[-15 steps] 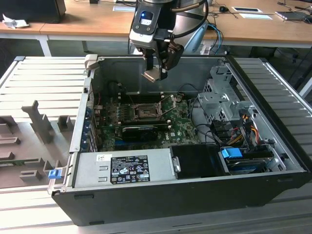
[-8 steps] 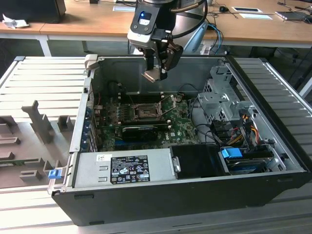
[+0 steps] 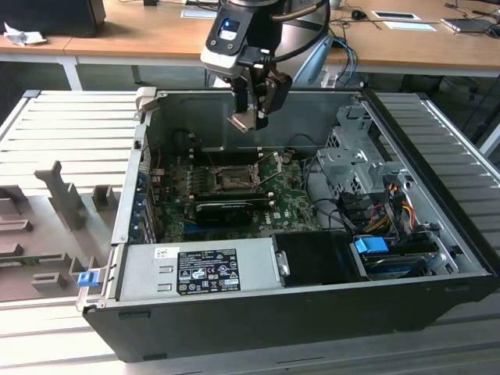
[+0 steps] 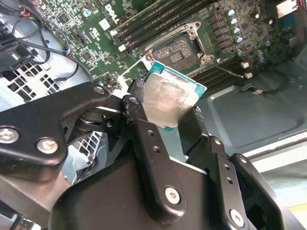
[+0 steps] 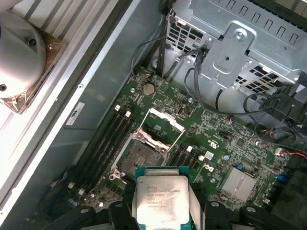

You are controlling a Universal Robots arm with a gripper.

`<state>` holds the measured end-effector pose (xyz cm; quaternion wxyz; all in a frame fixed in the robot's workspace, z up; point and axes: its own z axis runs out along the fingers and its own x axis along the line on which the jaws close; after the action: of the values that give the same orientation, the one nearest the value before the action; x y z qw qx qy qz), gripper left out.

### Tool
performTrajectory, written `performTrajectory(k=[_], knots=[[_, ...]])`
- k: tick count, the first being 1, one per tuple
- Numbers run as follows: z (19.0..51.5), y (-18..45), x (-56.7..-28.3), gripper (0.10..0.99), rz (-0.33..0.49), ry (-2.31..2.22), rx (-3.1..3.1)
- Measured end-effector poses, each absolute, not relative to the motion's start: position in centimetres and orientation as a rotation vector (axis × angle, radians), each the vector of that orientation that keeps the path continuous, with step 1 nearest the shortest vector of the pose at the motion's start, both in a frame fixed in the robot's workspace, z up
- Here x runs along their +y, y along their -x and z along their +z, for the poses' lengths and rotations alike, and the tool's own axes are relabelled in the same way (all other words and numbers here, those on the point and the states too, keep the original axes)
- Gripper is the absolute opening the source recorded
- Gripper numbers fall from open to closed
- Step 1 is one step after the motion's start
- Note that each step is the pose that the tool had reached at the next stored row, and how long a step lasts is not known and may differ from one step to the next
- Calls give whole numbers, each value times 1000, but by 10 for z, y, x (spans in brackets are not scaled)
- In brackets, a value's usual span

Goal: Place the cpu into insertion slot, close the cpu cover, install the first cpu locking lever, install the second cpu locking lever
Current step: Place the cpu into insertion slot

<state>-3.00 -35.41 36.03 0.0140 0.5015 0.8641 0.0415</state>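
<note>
Claw: my gripper (image 3: 251, 117) hangs over the open computer case (image 3: 234, 312), its jaws wide apart and clamped on the cpu (image 5: 160, 203).
Grip: my two black fingers (image 4: 144, 129) press on opposite sides of the chip. Its green-rimmed corner juts out past the fingertips, and the silver-grey top faces the camera in both wrist views.
Cpu position: in the air, tilted, well apart from the motherboard (image 3: 297, 207). In the exterior view it sits up near the case's far wall.
Insertion slot: the insertion slot (image 5: 136, 160) lies bare on the board below the chip, its dark contact field exposed.
Cpu cover: the cpu cover (image 5: 165, 120) stands swung up off the slot at its far edge, with thin metal rods raised alongside it.
Surroundings: dark memory slots (image 5: 108, 139) flank the socket. A long black card (image 3: 223, 209) lies across the board on the side of the slot nearer the exterior camera.
</note>
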Motion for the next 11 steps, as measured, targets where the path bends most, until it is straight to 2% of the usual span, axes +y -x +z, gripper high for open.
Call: performTrajectory(k=[11], knots=[[356,30,-354,529,124,-1766,2553]])
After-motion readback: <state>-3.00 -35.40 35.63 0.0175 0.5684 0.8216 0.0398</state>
